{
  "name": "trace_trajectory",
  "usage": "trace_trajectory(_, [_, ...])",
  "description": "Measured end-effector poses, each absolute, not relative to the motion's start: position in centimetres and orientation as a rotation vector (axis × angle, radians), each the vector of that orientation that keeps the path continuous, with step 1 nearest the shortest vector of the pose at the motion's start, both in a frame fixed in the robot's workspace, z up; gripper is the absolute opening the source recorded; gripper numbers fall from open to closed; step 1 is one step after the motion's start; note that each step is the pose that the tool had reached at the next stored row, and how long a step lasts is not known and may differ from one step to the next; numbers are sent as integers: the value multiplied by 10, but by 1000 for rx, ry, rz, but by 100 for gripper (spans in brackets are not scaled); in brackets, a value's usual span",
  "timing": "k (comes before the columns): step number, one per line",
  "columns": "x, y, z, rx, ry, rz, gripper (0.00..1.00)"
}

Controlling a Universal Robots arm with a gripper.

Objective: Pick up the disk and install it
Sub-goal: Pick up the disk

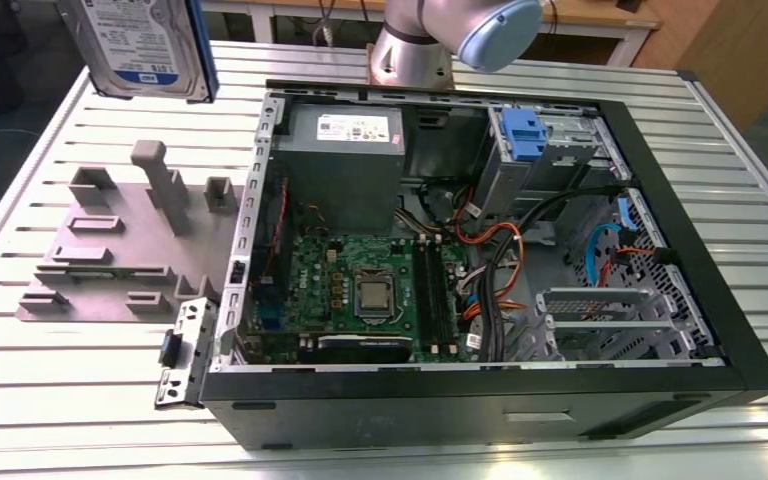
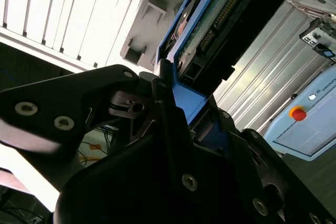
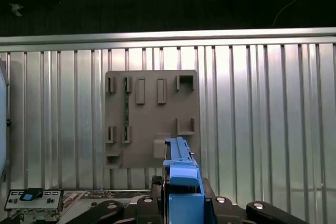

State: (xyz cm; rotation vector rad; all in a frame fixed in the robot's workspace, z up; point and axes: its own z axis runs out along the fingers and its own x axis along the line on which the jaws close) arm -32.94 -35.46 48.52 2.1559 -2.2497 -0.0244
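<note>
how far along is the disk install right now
Done: the disk is picked up, held in the air off the grey holder plate. In hand: the gripper has its jaws shut on the disk's blue bracket. Left: the disk is not yet inside the open computer case.

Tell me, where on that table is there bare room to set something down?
Bare ribbed table lies at the near edge, in front of the grey fixture plate, and in the strip along the exterior view's right of the computer case. Inside the case is crowded: motherboard, cables, drive cage.
</note>
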Motion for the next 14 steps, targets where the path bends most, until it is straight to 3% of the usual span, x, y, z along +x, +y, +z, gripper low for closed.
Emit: trace_trajectory(14, [-287,-355,485,2156,-2250,-24,36])
